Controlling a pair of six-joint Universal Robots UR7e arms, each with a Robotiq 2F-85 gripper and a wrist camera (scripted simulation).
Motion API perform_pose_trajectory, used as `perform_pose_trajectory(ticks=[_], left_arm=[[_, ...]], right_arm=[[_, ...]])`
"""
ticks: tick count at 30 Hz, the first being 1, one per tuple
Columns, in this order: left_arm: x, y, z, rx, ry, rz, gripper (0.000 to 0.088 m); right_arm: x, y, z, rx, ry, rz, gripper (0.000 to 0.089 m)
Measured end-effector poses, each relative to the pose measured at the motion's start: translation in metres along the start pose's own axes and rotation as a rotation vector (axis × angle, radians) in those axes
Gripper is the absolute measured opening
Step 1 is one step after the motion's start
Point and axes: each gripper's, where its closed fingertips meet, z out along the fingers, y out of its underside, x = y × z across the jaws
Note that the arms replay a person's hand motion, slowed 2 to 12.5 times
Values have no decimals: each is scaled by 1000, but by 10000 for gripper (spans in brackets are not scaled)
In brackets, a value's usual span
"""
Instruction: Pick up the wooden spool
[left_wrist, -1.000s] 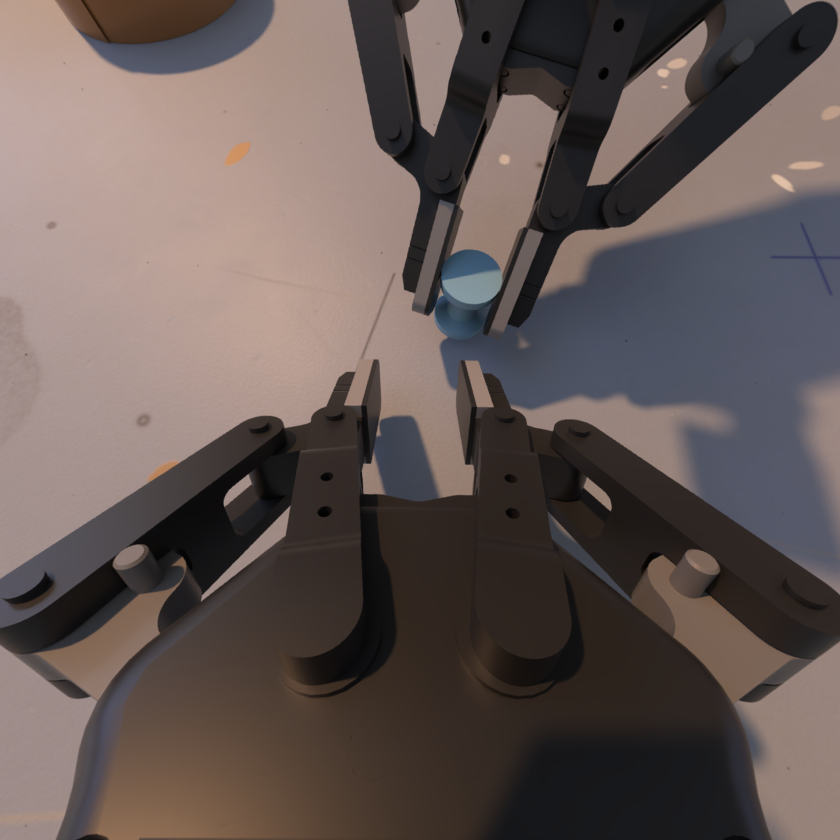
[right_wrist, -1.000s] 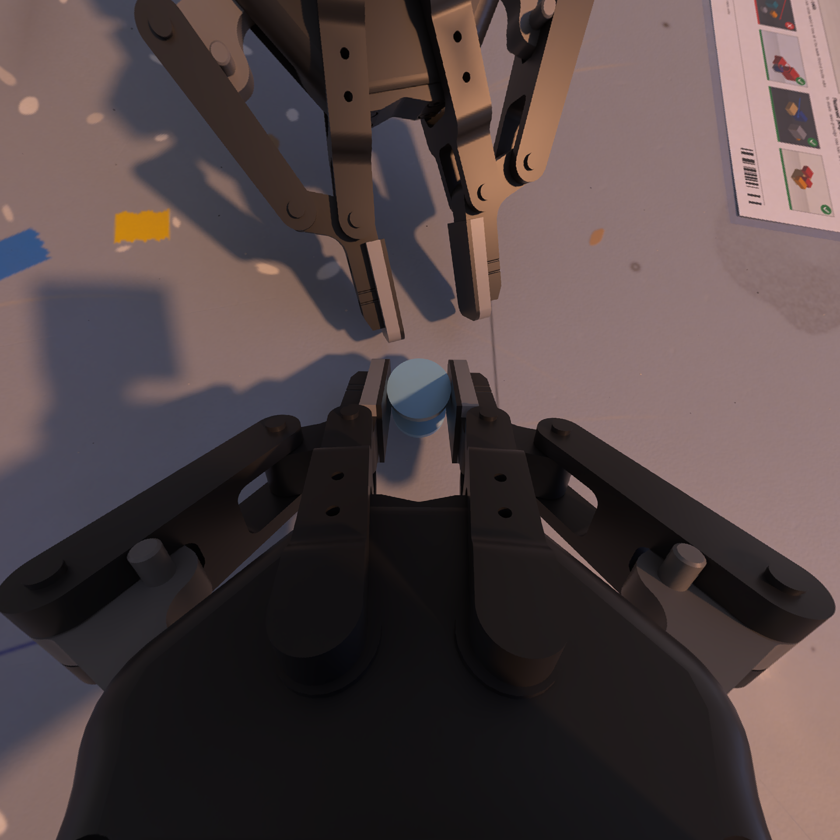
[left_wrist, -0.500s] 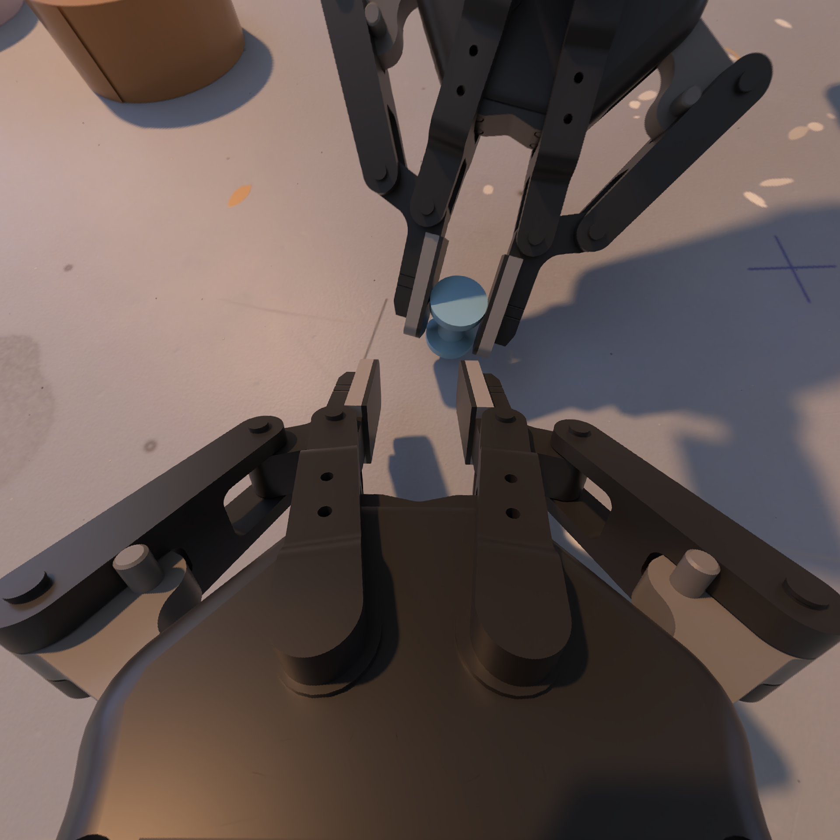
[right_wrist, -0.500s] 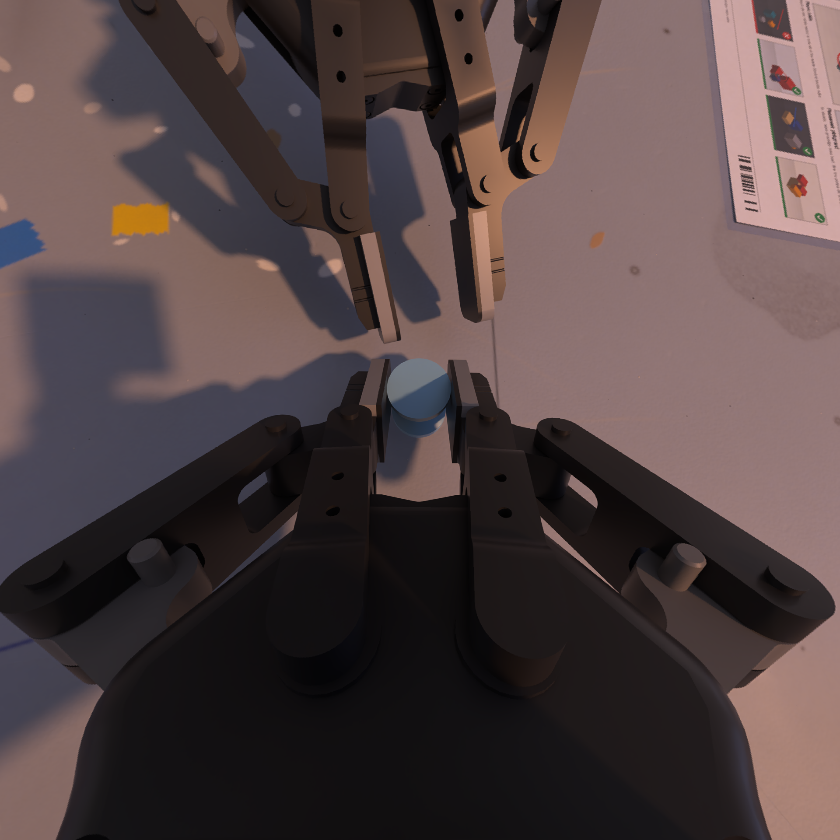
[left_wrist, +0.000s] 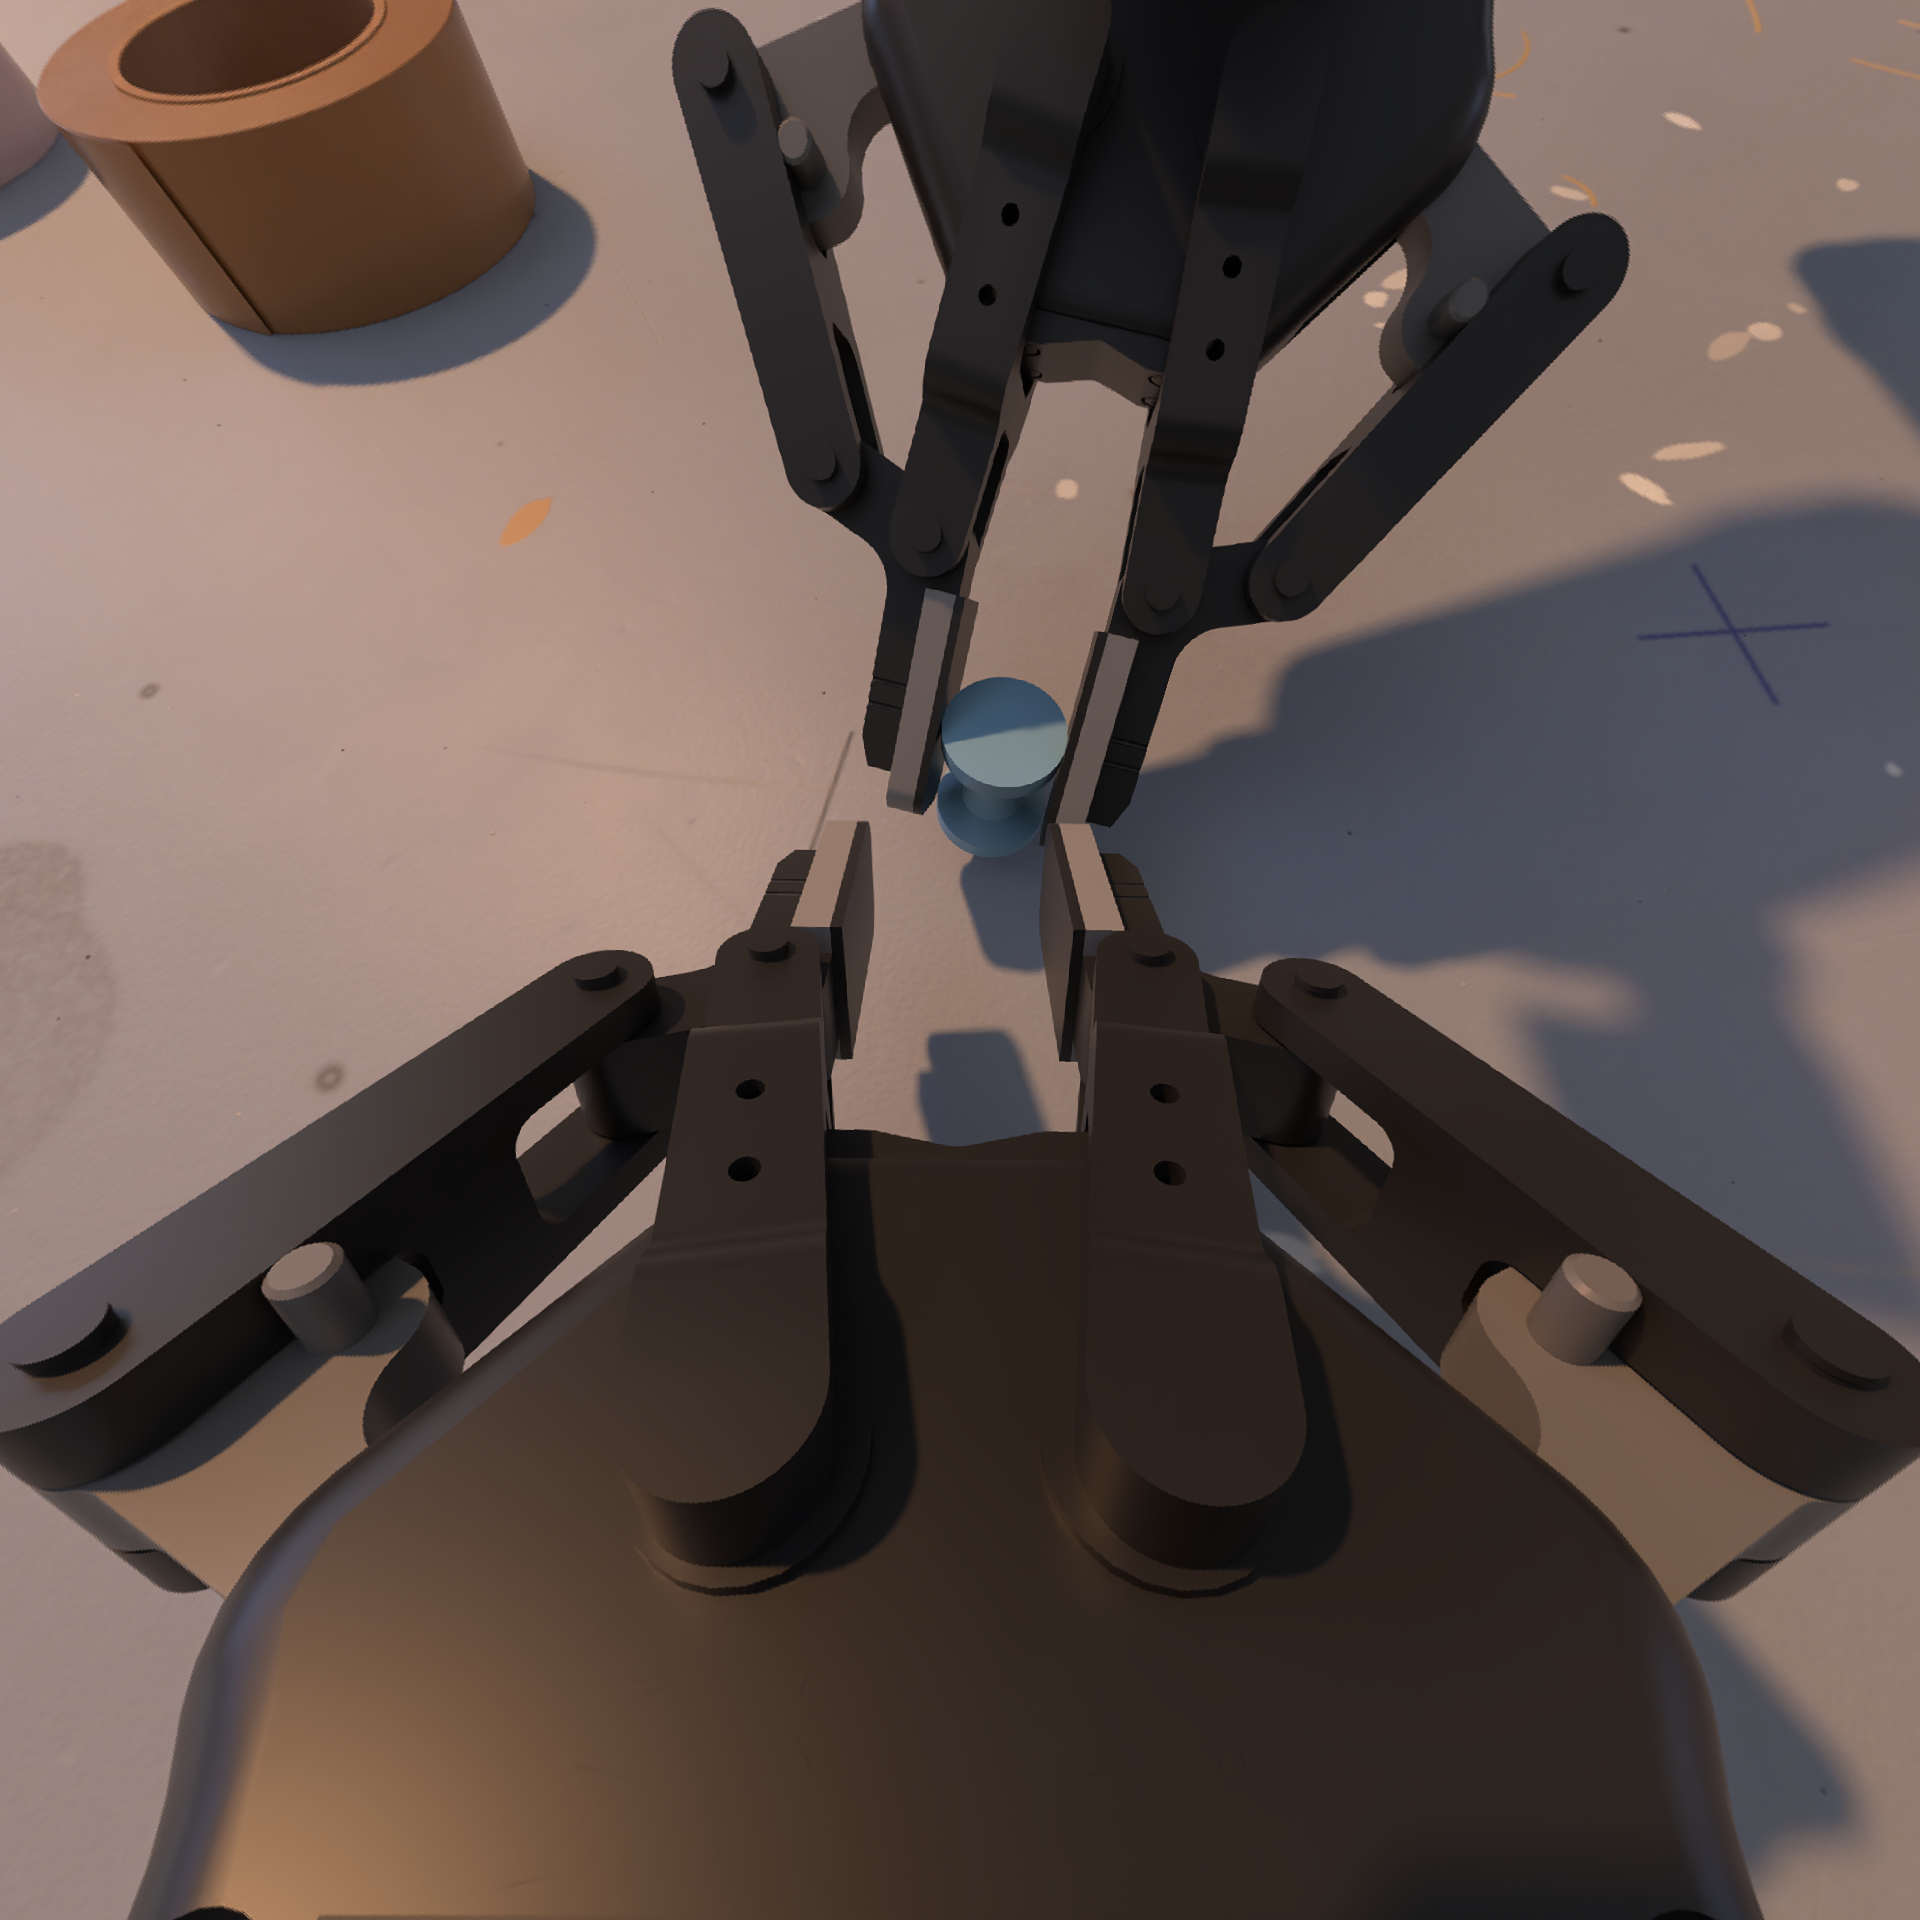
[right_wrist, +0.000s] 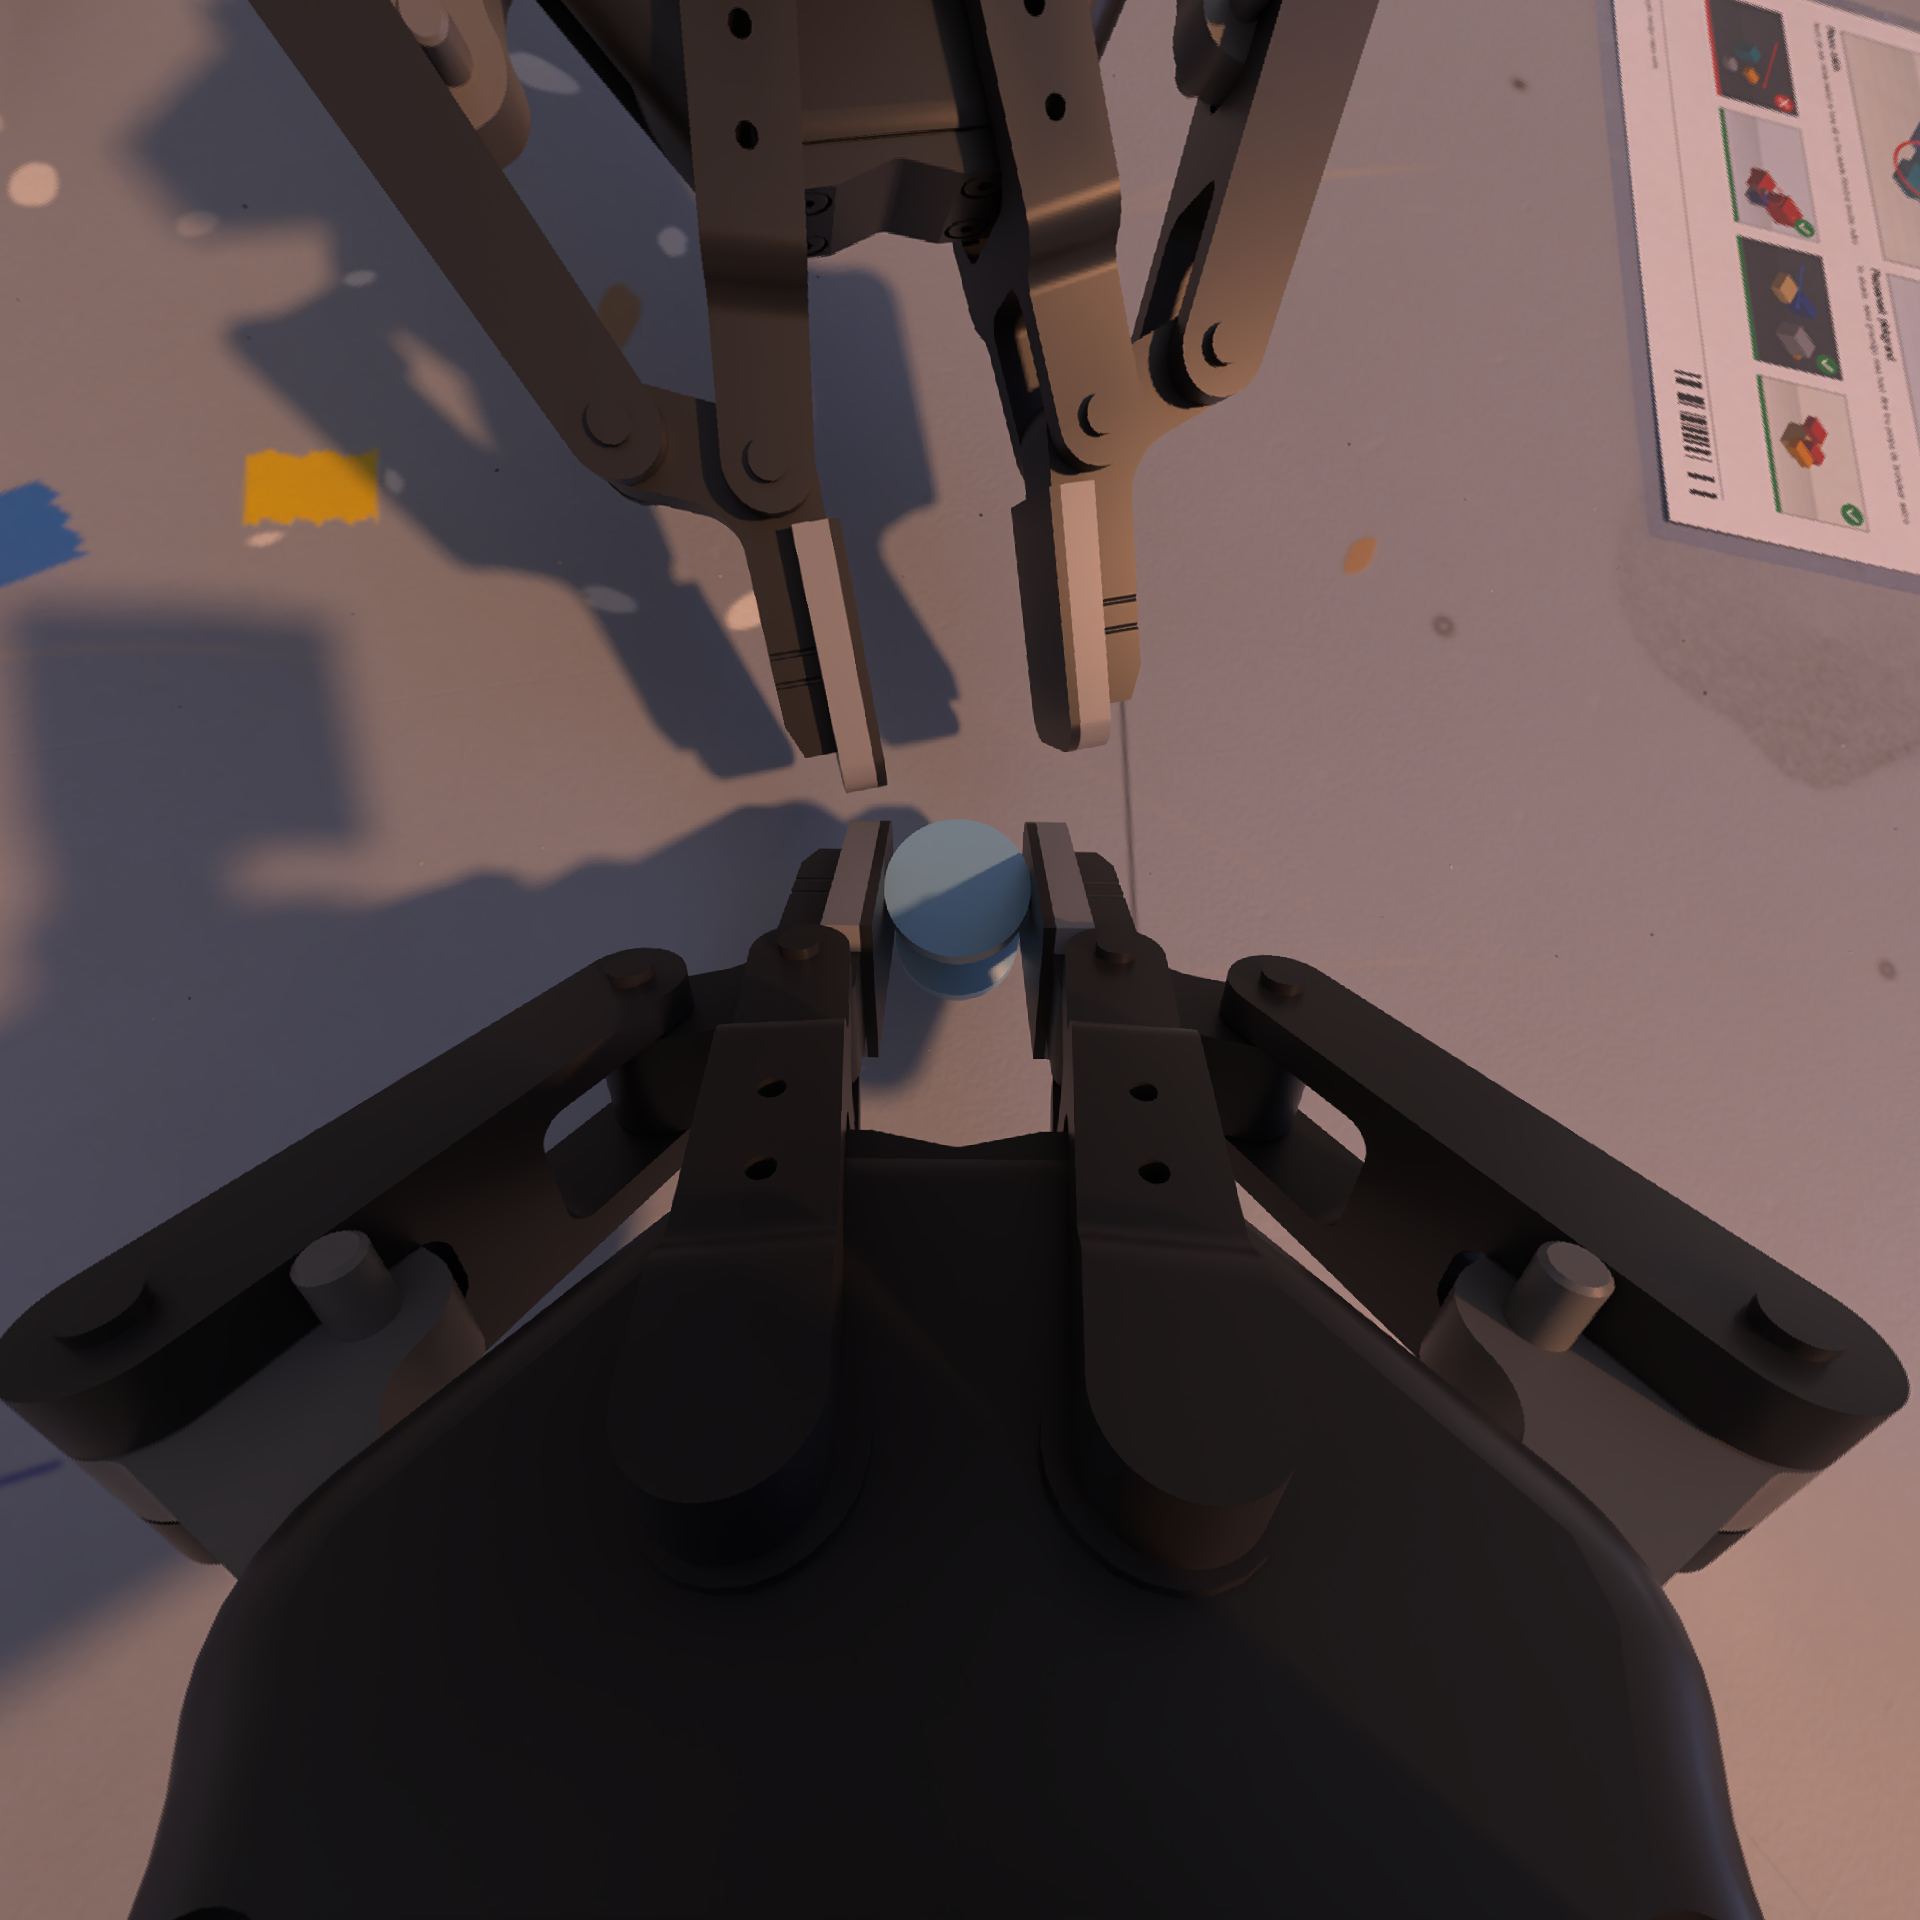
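Observation:
The spool (left_wrist: 1003, 732) is small and blue-grey, with a round flange at each end. It stands upright between the pads of my right gripper (right_wrist: 956, 836), which is shut on its top flange (right_wrist: 956, 883). In the left wrist view the right gripper (left_wrist: 997, 805) comes in from the far side, and the spool's shadow lies apart from it on the table. My left gripper (left_wrist: 956, 842) is open and empty, its fingertips just short of the spool. It faces the right gripper in the right wrist view (right_wrist: 966, 758).
A brown hollow cylinder (left_wrist: 291, 156) stands at the far left of the left wrist view, with a blue cross mark (left_wrist: 1730, 629) on the table to the right. In the right wrist view a printed sheet (right_wrist: 1787, 281) lies at the upper right, and yellow tape (right_wrist: 312, 488) and blue tape (right_wrist: 36, 530) at the left.
My left gripper has come a little nearer the spool, and more of the table and the brown cylinder show. The right gripper stays shut on the spool, and the gap between the two grippers has narrowed slightly.

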Motion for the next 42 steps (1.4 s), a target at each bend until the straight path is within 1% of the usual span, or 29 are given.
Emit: perform_pose_trajectory(ticks=[12, 26, 42], left_arm=[[0, 0, 0, 1, 2, -4, 275], [4, 2, 2, -16, 14, 16, 274], [4, 4, 3, -33, 9, 25, 273]], right_arm=[[-1, 1, 0, -10, -2, -1, 221], [-2, 4, 0, -23, -1, -8, 221], [-4, 3, -4, -9, -5, -17, 221]])
